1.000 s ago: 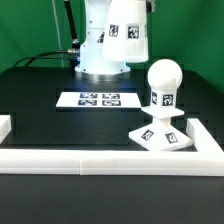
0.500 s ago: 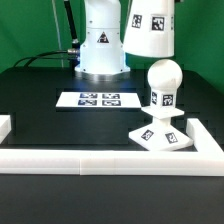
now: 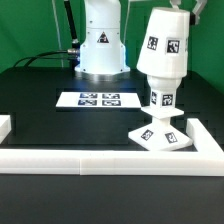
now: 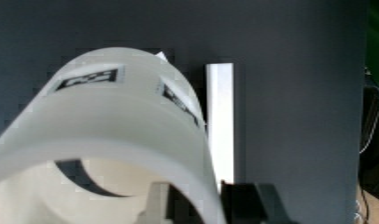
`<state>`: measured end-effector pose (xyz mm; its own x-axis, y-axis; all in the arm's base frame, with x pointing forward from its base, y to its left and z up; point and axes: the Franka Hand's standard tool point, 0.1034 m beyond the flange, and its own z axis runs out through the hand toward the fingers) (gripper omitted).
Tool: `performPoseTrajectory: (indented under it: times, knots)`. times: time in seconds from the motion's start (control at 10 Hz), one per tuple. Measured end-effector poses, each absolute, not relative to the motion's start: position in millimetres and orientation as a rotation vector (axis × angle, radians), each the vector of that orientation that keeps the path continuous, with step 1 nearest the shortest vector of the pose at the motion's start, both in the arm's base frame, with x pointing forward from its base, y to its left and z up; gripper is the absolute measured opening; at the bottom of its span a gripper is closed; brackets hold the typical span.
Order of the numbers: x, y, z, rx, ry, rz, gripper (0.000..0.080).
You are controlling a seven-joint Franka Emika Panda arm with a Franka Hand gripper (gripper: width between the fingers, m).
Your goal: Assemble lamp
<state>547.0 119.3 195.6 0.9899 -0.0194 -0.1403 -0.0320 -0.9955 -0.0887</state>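
The white tapered shade (image 3: pixel 163 42) hangs in the air at the exterior view's upper right, wide end down, right above the bulb and covering its round top. Only the bulb's tagged neck (image 3: pixel 162 98) shows below the shade. The bulb stands upright on the blocky white base (image 3: pixel 164 133) in the corner of the rail. My gripper (image 4: pixel 209 205) is shut on the shade's wall (image 4: pixel 115 130), one finger inside and one outside. In the exterior view the gripper's fingers show at the top edge above the shade.
The marker board (image 3: pixel 97 99) lies flat on the black table toward the exterior view's left of the base. The long white rail border (image 3: pixel 110 160) runs along the front and up the right side. The arm's white pedestal (image 3: pixel 102 45) stands at the back.
The shade has moved toward the exterior view's right and down. It went from beside the arm's pedestal to directly over the bulb, now hiding the ball.
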Motion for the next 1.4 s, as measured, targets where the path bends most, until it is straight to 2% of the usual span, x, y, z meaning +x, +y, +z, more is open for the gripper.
performPoseTrajectory:
  times: [0.1, 0.7, 1.4]
  knots:
    - [548, 119, 189.9, -3.065, 0.009, 0.189, 0.0047]
    - [548, 118, 187.4, -3.064, 0.012, 0.193, 0.0047]
    - [555, 119, 149.6, -3.075, 0.017, 0.181, 0.0047]
